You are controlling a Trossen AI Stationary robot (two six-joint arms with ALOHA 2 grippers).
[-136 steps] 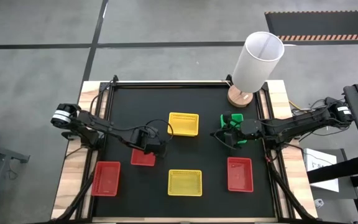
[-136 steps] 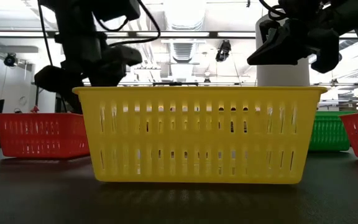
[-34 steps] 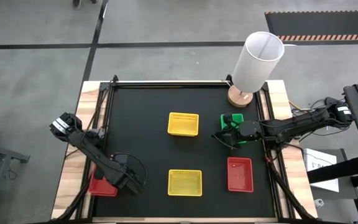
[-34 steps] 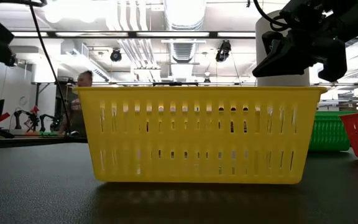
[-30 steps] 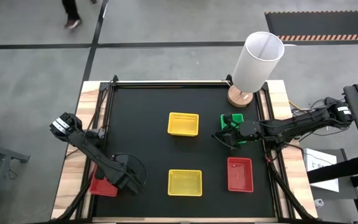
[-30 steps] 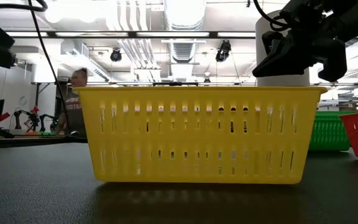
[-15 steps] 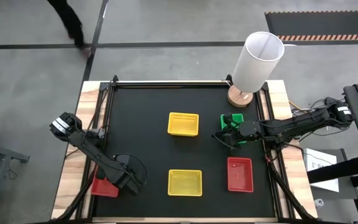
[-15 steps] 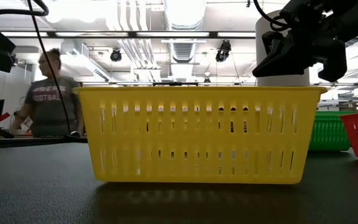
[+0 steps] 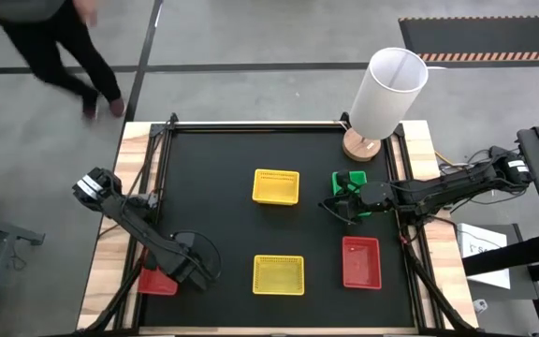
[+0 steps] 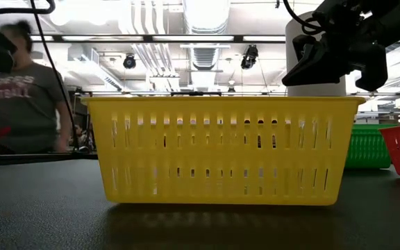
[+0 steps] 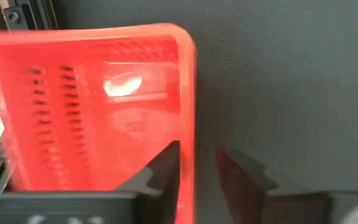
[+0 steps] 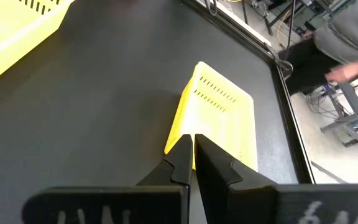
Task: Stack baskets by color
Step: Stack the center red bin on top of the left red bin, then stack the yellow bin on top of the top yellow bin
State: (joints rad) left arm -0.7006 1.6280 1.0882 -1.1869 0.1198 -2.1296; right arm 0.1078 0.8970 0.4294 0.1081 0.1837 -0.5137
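The red basket [image 9: 155,280] sits at the worktop's [image 9: 213,187] near-left corner, mostly hidden from above. Only the left wrist view shows the left claw [image 11: 197,168] parted astride its rim. Right claw [image 9: 330,205], closed and empty, hovers by the green basket [image 9: 354,180].

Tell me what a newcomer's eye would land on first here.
Probably the tall white cylinder at the table's far right corner, then the bright baskets on the black mat: two yellow baskets in the middle and a red basket near right. The left pincer straddles the rim of another red basket at the near left corner.
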